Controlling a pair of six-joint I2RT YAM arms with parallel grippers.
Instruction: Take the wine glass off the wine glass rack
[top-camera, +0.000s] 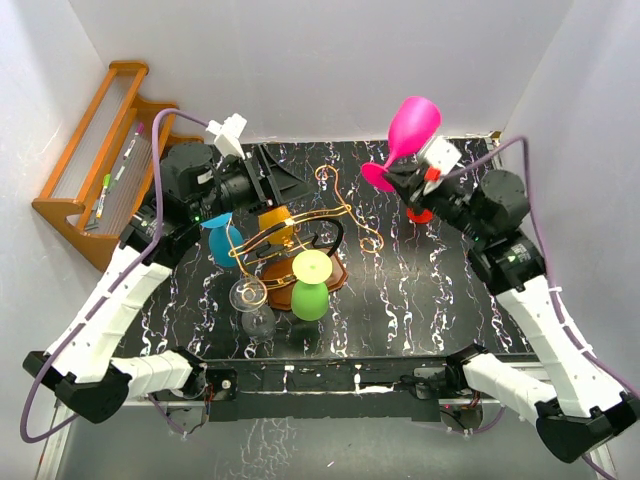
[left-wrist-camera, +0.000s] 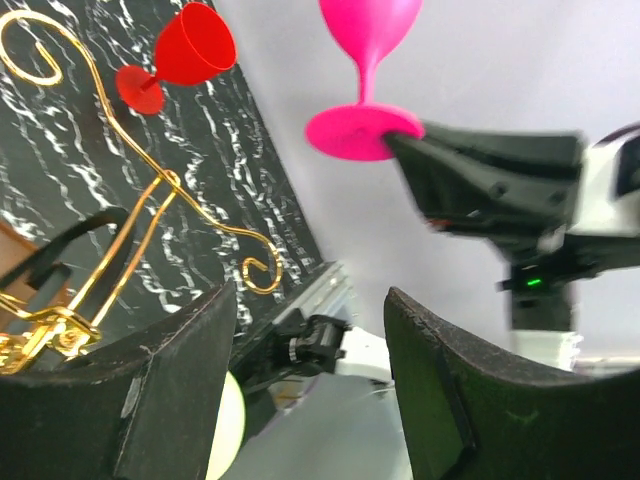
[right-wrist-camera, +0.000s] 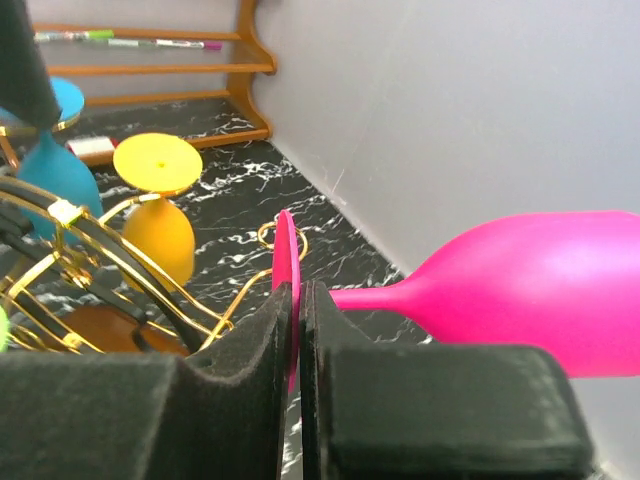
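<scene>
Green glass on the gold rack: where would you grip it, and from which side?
Probably the bowl, coming from the near right side. The green glass hangs upside down with its foot resting on the wires of the wine glass rack, so only the stem and bowl hang free below. The clear glass crowds its left.

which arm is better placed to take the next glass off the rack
Left: left end effector is open by the orange glass on the rack; right end effector is shut on the pink glass.

Bright, even light; soft faint shadows; top view sharp; wrist-view foregrounds blurred.
</scene>
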